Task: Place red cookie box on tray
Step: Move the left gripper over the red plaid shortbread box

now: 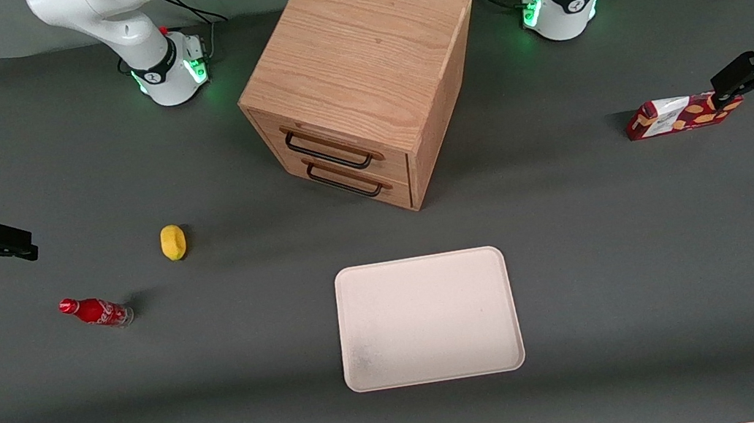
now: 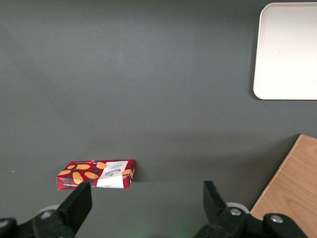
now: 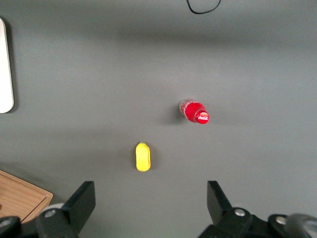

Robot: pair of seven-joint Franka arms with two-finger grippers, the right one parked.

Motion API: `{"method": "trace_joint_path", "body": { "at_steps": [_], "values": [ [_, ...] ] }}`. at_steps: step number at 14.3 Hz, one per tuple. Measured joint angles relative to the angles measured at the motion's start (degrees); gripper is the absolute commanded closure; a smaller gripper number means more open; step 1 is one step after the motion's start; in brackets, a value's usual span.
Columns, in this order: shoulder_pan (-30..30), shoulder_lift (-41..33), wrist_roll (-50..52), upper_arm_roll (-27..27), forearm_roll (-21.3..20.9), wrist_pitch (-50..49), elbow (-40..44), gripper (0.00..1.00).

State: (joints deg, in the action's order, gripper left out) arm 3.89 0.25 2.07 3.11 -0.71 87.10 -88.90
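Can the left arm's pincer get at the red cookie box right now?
Probably yes. The pincer hangs open high above the cookie box, which lies flat on bare table with nothing around it.

Bench [image 1: 650, 262], layout as seen from the front camera, clock centred on the tray [image 1: 427, 319].

- Tray: flat on the bench, nearest the camera of all items.
- Cabinet [image 1: 361, 73]: at 12 o'clock of the tray, apart from it, farther from the camera; two drawers stacked, fronts turned toward 7 o'clock.
- Box [image 1: 684, 114]: at 2 o'clock, well apart, toward the working arm's end, lying on the bench.
- Pincer [image 1: 729, 90]: over the box's outer end, at 2 o'clock; fingers spread.
- Lemon [image 1: 173, 241]: at 10 o'clock, toward the parked arm's end.
- Bottle [image 1: 96, 311]: at 9 o'clock, standing upright, nearer the camera than the lemon.
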Motion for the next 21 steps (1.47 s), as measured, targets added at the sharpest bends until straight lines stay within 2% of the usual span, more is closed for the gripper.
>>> {"method": "trace_joint_path", "body": {
  "at_steps": [8,12,17,21],
  "values": [
    [-0.22,0.0,0.05,0.01,-0.05,-0.72,-0.2,0.0],
    [-2.66,-0.53,-0.3,1.27,-0.3,-0.68,-2.27,0.0],
    [-8.92,-9.46,-6.97,1.66,-0.39,4.12,-14.84,0.0],
    [-9.13,-19.59,-7.45,1.35,-0.7,5.69,-25.61,0.0]
  ]
}}
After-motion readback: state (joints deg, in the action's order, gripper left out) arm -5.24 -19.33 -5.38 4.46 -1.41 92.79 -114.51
